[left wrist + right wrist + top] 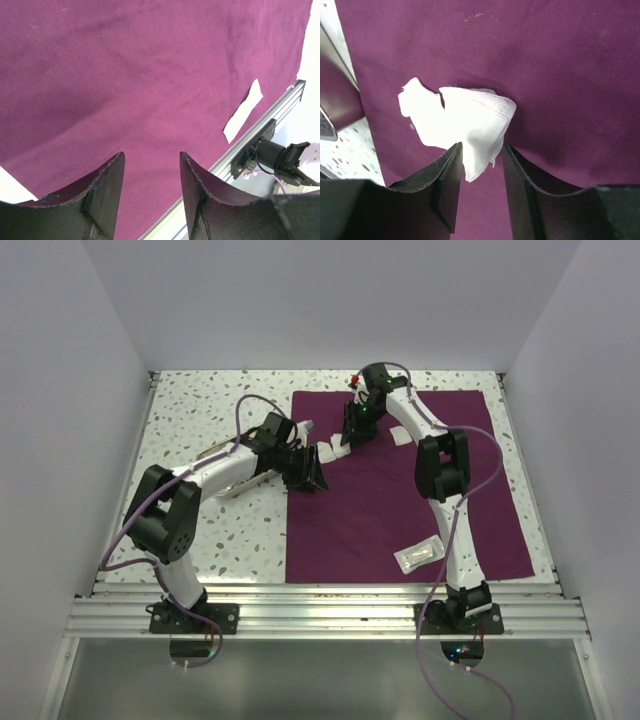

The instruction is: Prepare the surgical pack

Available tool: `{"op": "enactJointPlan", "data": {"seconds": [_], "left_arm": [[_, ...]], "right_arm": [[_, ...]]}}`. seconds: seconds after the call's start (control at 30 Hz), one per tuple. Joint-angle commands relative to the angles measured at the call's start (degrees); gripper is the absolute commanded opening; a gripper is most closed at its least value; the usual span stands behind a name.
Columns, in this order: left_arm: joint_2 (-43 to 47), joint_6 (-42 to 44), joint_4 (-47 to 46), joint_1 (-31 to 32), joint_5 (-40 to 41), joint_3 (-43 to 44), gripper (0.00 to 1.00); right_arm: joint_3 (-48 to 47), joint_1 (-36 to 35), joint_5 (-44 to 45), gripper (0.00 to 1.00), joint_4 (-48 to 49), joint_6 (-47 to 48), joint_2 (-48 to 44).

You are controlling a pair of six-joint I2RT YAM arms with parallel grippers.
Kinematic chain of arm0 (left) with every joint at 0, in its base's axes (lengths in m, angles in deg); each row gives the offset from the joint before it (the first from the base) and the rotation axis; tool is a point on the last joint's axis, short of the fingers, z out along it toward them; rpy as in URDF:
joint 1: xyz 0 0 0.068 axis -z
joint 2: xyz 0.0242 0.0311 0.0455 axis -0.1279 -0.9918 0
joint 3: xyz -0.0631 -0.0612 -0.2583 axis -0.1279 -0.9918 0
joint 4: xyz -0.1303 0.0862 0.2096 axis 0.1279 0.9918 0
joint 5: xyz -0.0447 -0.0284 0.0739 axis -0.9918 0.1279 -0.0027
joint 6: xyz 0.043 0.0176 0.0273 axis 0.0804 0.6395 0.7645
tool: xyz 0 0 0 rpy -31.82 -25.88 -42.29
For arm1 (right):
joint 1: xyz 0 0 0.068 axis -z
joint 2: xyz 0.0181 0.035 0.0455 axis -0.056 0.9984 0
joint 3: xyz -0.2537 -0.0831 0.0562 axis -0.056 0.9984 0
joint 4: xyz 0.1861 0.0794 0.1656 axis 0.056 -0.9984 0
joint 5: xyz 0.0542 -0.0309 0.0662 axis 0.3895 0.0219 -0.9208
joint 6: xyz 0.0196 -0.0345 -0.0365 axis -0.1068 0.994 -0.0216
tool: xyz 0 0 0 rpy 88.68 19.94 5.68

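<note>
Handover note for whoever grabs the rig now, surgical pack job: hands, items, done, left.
Left hand: open, empty, over the left edge of the drape.
Right hand: open; crumpled gauze lies on the drape, its tip between the fingers.
Items: drape spread flat; more gauze toward its far edge; pouch by its near edge; what looks like the tray off the drape, mostly hidden under the left arm.
Done: drape out, gauze and pouch on it.
Left: probably tray onto the drape, then fold.

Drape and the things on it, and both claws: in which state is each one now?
Drape: spread flat on the table.
Pouch: lying flat on the drape, near its front edge.
Gauze: crumpled, on the drape.
Left claw: open, empty, above the drape.
Right claw: open around the gauze's tip.
</note>
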Motion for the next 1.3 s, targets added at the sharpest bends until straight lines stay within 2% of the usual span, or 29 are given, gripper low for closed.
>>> {"op": "enactJointPlan", "data": {"seconds": [0.0,0.33,0.93,1.0,1.1,1.13,1.27], "left_arm": [[1.41,-0.74,-2.66,-0.26,-1.66,-0.24,0.52],[0.70,-1.00,-3.10,-0.26,-2.19,-0.24,0.52],[-0.18,-0.65,-2.75,-0.26,-2.72,0.55,0.52],[-0.18,-0.56,-2.84,-0.26,-2.80,0.64,0.52],[-0.18,-0.65,-2.84,-0.26,-2.72,0.55,0.52],[-0.26,-0.74,-2.92,-0.26,-2.72,0.55,0.52],[-0.18,-0.74,-2.92,-0.34,-2.63,0.46,0.52]], "right_arm": [[-1.54,0.18,1.71,0.42,-1.22,1.05,-1.66],[-1.64,0.00,0.22,0.44,-1.05,0.79,-0.17],[2.85,-0.35,-0.13,0.37,1.59,-0.70,0.45],[2.94,-0.35,-0.22,0.33,1.94,-1.14,0.36],[2.59,-0.44,-0.49,0.22,2.12,-1.40,0.27],[2.59,-0.35,-0.57,0.16,2.12,-1.40,0.10],[1.80,-0.43,-0.75,0.08,2.20,-2.10,-0.25]]}}
